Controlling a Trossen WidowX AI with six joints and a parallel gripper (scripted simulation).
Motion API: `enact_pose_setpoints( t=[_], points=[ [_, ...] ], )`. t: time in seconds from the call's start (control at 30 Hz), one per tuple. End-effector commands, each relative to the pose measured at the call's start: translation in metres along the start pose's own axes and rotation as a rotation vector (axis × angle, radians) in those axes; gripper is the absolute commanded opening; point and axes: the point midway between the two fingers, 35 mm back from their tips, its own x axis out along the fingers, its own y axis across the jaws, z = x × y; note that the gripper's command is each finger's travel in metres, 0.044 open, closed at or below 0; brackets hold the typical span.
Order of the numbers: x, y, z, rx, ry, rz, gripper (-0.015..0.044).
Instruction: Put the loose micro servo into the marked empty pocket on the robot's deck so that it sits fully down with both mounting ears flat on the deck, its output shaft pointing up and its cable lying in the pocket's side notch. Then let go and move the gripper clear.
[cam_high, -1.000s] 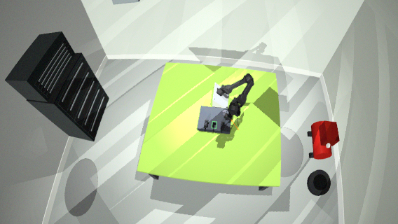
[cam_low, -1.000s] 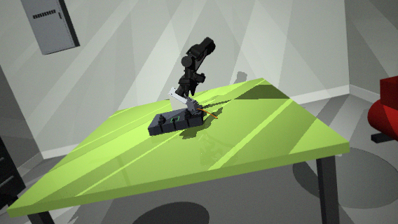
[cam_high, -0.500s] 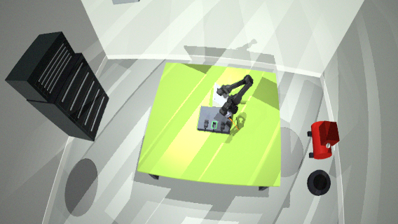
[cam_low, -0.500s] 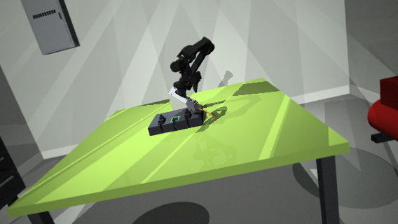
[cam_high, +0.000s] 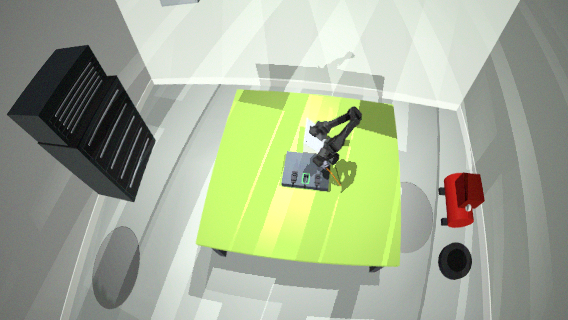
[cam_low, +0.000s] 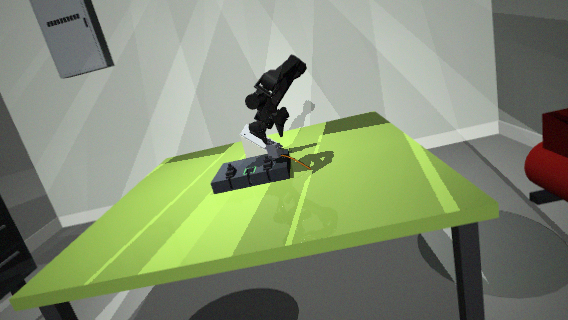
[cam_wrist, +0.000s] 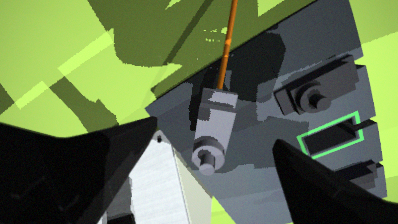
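The loose micro servo (cam_wrist: 215, 122) (cam_low: 274, 149) is grey and sits at the deck's right rear part, with its output shaft toward the wrist camera. Its orange cable (cam_wrist: 228, 45) (cam_high: 333, 176) (cam_low: 298, 161) runs out past the deck's edge. Its exact tilt is hard to tell. The blue-grey deck (cam_high: 295, 162) (cam_wrist: 250, 185) has an empty pocket (cam_wrist: 327, 137) (cam_high: 306, 178) (cam_low: 250, 171) outlined in green, with a side notch. My gripper (cam_wrist: 214, 133) (cam_low: 272, 140) is open and empty, above the servo, with one finger to either side of it in the wrist view.
Two seated servos flank the pocket, one (cam_wrist: 315, 97) (cam_high: 317, 180) (cam_low: 267, 162) nearer the loose servo, the other (cam_wrist: 357, 177) (cam_high: 294, 176) (cam_low: 230, 171) beyond the pocket. A white block (cam_wrist: 155, 175) (cam_high: 312, 137) stands behind the deck. All rest on the green table (cam_high: 240, 200) (cam_low: 175, 240).
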Motion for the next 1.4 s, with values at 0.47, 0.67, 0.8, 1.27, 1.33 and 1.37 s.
enact_pose_setpoints(
  t=[0.47,0.67,0.8,1.27,1.33,1.37],
  points=[
    [0.024,0.001,0.0,0.004,-0.004,0.003,0.044],
    [0.024,0.001,0.0,0.004,-0.004,0.003,0.0309],
    [0.024,0.001,0.0,0.004,-0.004,0.003,0.0204],
    [0.013,0.0,0.0,0.005,-0.003,0.002,0.0],
    [0.005,0.002,-0.001,0.005,-0.003,0.002,0.0],
    [0.001,0.003,-0.002,0.005,-0.002,0.002,0.0]
  ],
)
